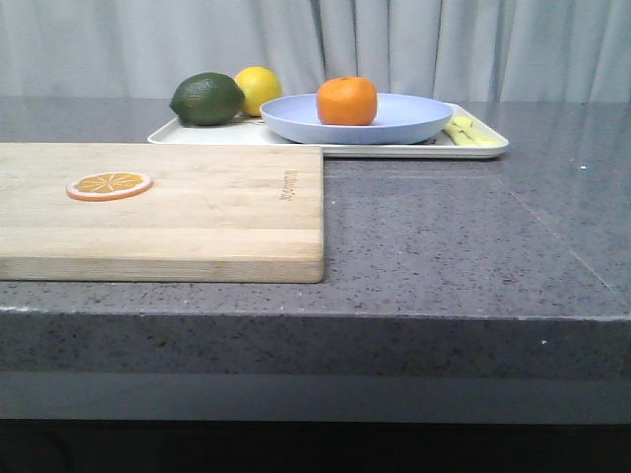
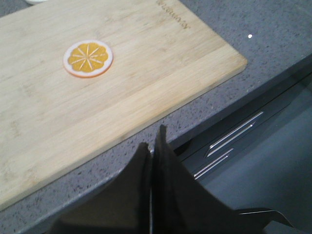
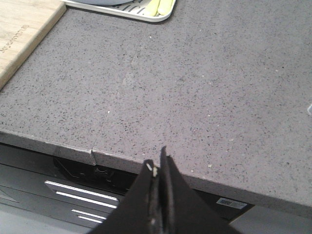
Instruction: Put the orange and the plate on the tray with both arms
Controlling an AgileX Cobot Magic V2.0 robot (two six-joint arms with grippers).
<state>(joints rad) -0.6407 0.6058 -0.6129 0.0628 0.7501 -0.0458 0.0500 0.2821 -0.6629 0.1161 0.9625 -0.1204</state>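
The orange (image 1: pixel 347 101) rests in the pale blue plate (image 1: pixel 414 120), and the plate lies on the cream-white tray (image 1: pixel 483 148) at the back of the counter. A corner of that tray (image 3: pixel 146 12) shows in the right wrist view. Neither arm appears in the front view. My left gripper (image 2: pixel 152 144) is shut with nothing in it, hanging over the counter's front edge near the cutting board. My right gripper (image 3: pixel 157 163) is likewise shut and empty at the front edge, far from the tray.
A wooden cutting board (image 1: pixel 197 212) with a thin orange slice (image 1: pixel 108 185) lies front left. A dark green fruit (image 1: pixel 207 99) and a yellow lemon (image 1: pixel 258 89) sit on the tray's left part, yellow-green pieces (image 1: pixel 468 131) on its right. Drawers show below the counter edge.
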